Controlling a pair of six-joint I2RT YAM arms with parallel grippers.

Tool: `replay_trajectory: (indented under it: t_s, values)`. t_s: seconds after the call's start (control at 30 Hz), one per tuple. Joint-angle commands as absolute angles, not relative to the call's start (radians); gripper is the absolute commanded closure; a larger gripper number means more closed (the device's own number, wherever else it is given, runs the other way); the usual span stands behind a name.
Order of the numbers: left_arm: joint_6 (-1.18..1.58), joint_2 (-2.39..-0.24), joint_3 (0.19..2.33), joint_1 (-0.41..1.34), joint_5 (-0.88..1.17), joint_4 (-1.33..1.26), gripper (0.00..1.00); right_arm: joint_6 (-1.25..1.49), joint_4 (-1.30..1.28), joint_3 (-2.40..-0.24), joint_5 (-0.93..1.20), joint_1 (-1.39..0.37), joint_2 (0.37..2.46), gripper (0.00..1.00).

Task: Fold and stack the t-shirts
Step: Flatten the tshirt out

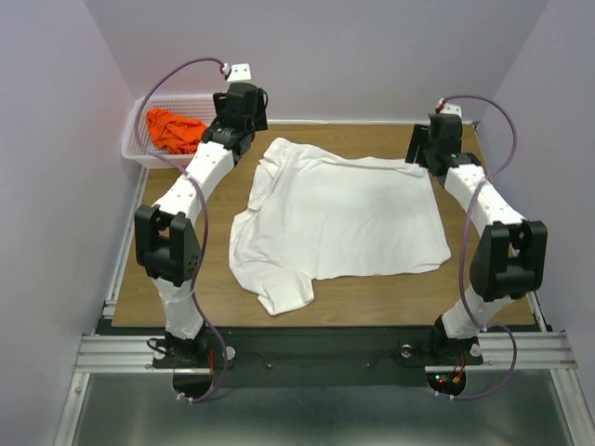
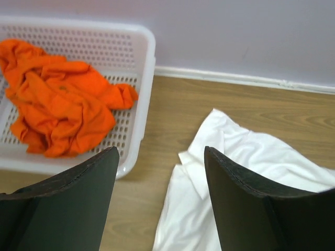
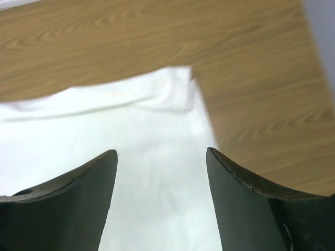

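A white t-shirt (image 1: 339,218) lies spread on the wooden table, with a sleeve pointing to the near edge. It also shows in the left wrist view (image 2: 246,172) and the right wrist view (image 3: 131,151). My left gripper (image 1: 244,124) is open and empty above the shirt's far left corner. My right gripper (image 1: 420,149) is open and empty above the shirt's far right corner; in its wrist view the shirt lies below the gap between the jaws. An orange t-shirt (image 1: 174,130) lies crumpled in the white basket; it also shows in the left wrist view (image 2: 60,102).
A white perforated basket (image 1: 139,149) stands at the table's far left corner against the wall; its rim shows in the left wrist view (image 2: 149,68). Bare wood (image 1: 409,297) runs along the near edge. Walls close in the back and both sides.
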State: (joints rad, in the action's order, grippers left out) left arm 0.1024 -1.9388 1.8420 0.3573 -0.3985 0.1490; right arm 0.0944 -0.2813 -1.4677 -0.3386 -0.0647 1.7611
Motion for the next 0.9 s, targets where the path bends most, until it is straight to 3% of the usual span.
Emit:
replay_trajectory:
  t_s: [0.0, 0.17, 0.33, 0.6, 0.87]
  values:
    - [0.287, -1.774, 1.663, 0.353, -0.410, 0.304, 0.26, 0.342, -0.344, -1.248, -0.120, -0.055, 1.591, 0.27]
    - [0.388, -1.536, 1.218, 0.351, -0.347, 0.279, 0.39, 0.411, -0.357, -1.014, 0.021, -0.006, 1.439, 0.42]
    - [0.446, -1.450, 0.978, 0.351, -0.302, 0.256, 0.49, 0.460, -0.357, -0.838, 0.080, 0.047, 1.350, 0.50]
    - [0.457, -1.551, 0.937, 0.351, -0.262, 0.210, 0.72, 0.534, -0.327, -0.730, 0.051, 0.123, 1.365, 0.55]
    - [0.469, -1.721, 0.971, 0.302, -0.259, 0.169, 0.82, 0.601, -0.269, -0.704, 0.006, 0.202, 1.423, 0.55]
